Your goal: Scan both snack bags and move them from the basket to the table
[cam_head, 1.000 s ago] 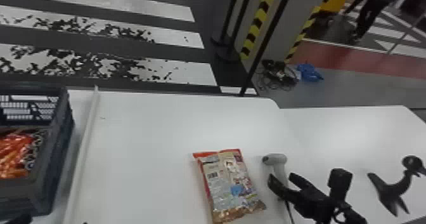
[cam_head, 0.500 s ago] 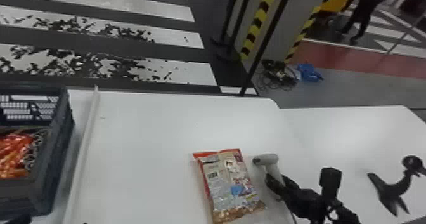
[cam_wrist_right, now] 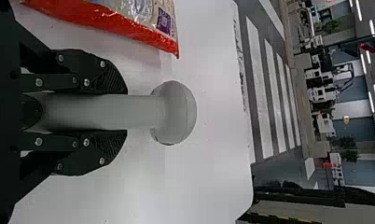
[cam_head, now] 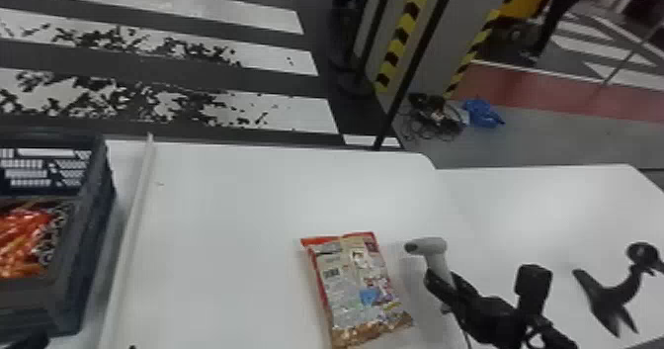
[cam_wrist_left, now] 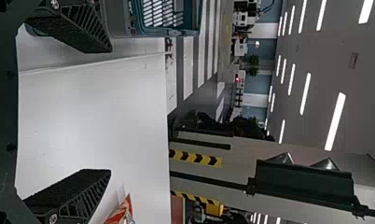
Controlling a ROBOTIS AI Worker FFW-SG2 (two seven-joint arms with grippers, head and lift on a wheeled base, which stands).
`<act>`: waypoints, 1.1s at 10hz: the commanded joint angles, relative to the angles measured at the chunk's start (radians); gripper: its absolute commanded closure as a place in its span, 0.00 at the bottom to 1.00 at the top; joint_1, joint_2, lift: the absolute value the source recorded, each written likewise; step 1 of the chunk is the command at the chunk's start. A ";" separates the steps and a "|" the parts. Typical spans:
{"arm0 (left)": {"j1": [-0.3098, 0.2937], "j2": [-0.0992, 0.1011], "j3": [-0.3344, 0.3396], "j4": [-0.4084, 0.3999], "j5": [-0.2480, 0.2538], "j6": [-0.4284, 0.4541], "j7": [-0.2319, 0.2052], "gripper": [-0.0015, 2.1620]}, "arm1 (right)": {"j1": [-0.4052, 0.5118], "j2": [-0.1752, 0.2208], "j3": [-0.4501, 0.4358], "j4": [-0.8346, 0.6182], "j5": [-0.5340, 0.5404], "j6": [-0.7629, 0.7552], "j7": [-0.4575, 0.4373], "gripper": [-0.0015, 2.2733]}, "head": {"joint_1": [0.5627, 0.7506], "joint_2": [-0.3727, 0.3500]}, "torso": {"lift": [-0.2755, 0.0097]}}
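"What is shown at left?"

"The basket; near it, the left end effector is spread, released."

"And rightward?"

"On the desk, the bag is laid lengthwise away, far end slanted left. Just right, the scanner is grasped by the nearer, right end effector; a leftward move seems needed."

No readable text; snack bag bears fine print, barcode-like patch, both illegible.

The head view looks forward and down, while the wrist views look closer across the same table
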 commanded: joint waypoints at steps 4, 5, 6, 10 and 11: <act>-0.018 0.010 -0.011 -0.002 -0.001 0.003 -0.002 0.03 | 0.180 0.114 -0.123 -0.309 -0.137 0.093 -0.004 0.99 | 0.70 0.03 | 0.62; -0.023 0.011 -0.015 -0.004 0.001 0.003 -0.002 0.03 | 0.211 0.141 -0.143 -0.347 -0.170 0.100 -0.002 0.99 | 0.70 0.03 | 0.62; -0.027 0.015 -0.018 -0.004 0.001 0.006 -0.002 0.03 | 0.240 0.166 -0.149 -0.383 -0.193 0.106 -0.002 0.99 | 0.70 0.03 | 0.62; -0.027 0.019 -0.018 -0.002 0.001 0.012 -0.002 0.03 | 0.348 0.213 -0.101 -0.502 -0.244 0.115 0.001 0.99 | 0.70 0.03 | 0.62; -0.027 0.019 -0.018 -0.001 0.001 0.012 -0.002 0.03 | 0.371 0.213 -0.063 -0.522 -0.245 0.112 -0.001 0.99 | 0.70 0.03 | 0.62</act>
